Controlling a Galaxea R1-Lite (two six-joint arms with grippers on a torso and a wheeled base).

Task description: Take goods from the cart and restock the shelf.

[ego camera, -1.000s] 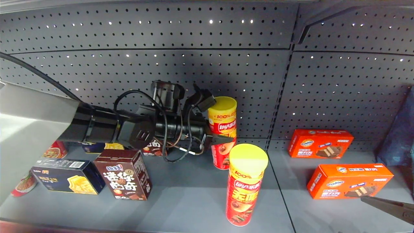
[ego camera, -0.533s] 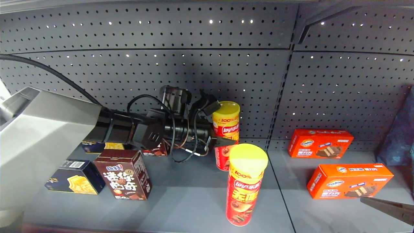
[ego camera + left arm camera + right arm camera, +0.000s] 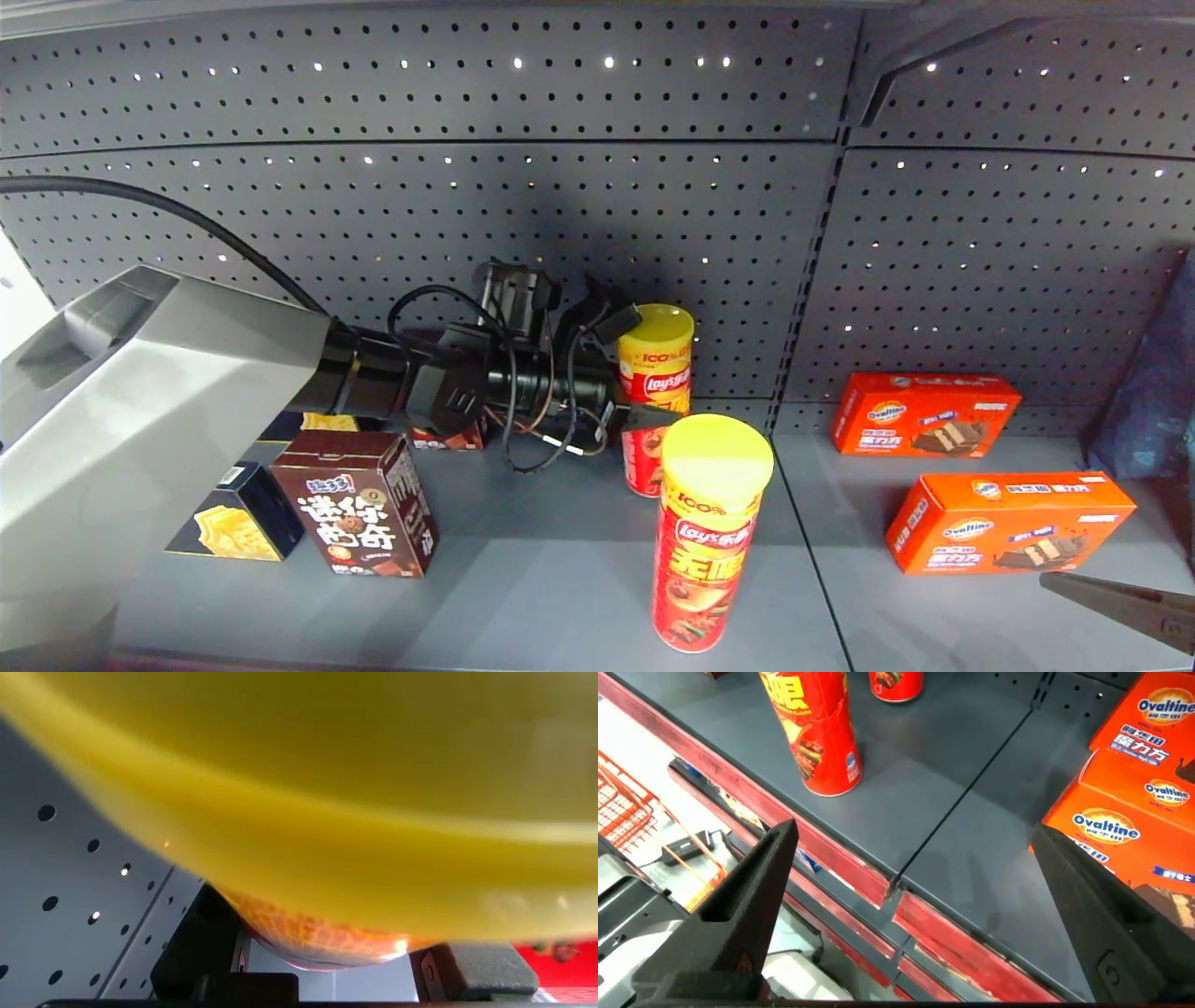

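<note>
Right now the left gripper [image 3: 651, 416] is pinched around the middle of a chip can [image 3: 655, 359], upright near the back wall [image 3: 560, 215] of the shelf [image 3: 560, 560], just at twelve o'clock of a second can [image 3: 709, 532]. The right gripper [image 3: 920, 910], at four o'clock, hangs spread and empty. I judge the chip can light, stiff cardboard, tall, tippy and smooth-sided: hold mid-body, squeeze gently, off the lid [image 3: 660, 327].
</note>
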